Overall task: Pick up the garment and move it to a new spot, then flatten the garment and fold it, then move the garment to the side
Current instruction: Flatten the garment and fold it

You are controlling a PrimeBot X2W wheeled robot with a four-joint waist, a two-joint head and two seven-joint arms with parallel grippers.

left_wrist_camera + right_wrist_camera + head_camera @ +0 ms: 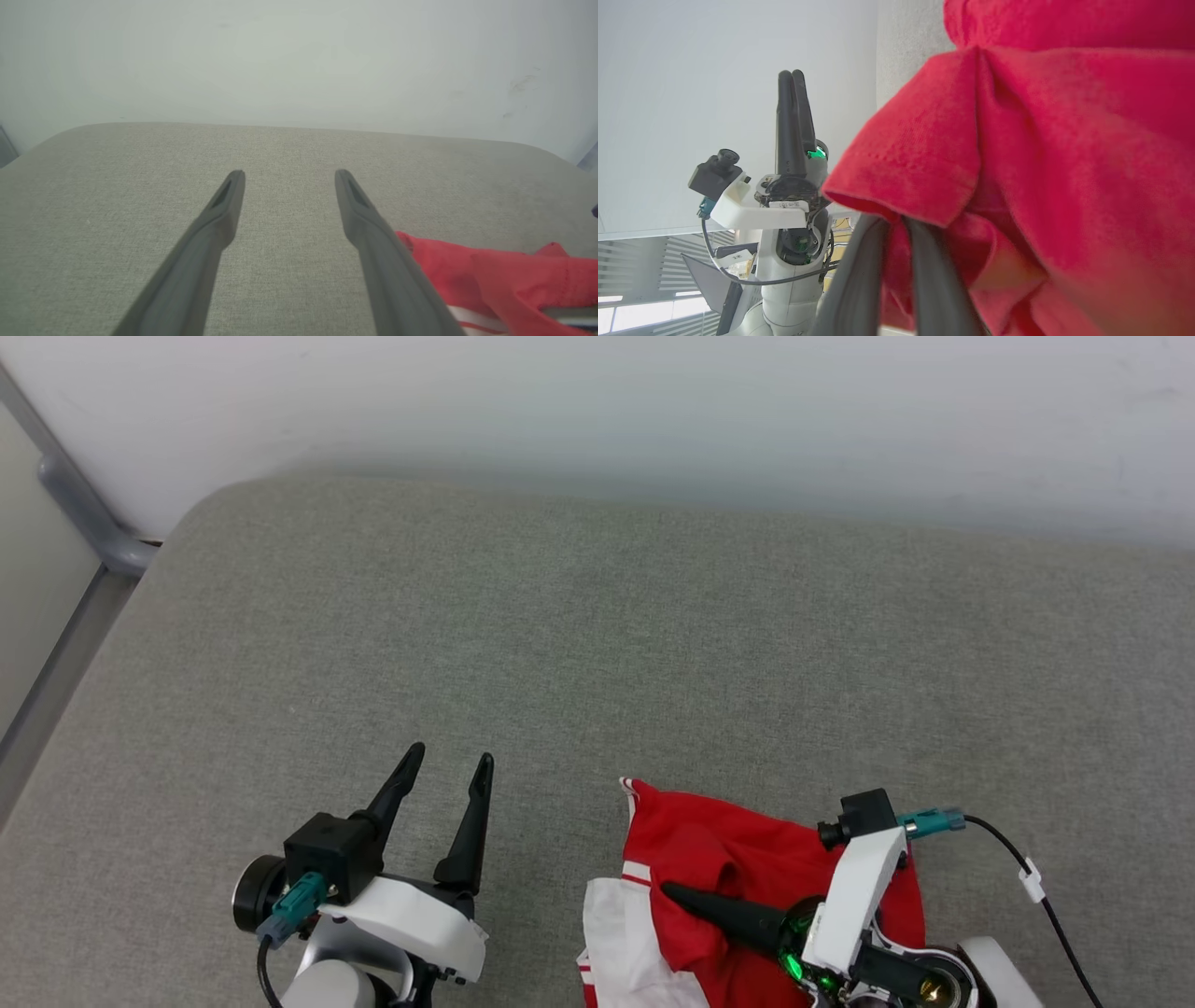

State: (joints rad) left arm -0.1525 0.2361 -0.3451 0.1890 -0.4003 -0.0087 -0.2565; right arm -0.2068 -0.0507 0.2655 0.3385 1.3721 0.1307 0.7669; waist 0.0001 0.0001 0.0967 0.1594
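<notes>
Folding stage: grips bunched garment in clamped right hand, left hand spread wide, empty; folding unfinished, moving aside undone.

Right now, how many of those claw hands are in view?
2. The left gripper stands open over the grey cushion, lower left in the head view; the right gripper, lower right, is shut on the red garment.

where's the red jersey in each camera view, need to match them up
Head view: jersey at the bottom edge, right of centre.
Left wrist view: lower right corner, beside the right-hand finger.
Right wrist view: centre and right, close to the lens.
Shared landmark: the left gripper, lower left in head view, bottom centre in its own, left of the cloth in right wrist view.
</notes>
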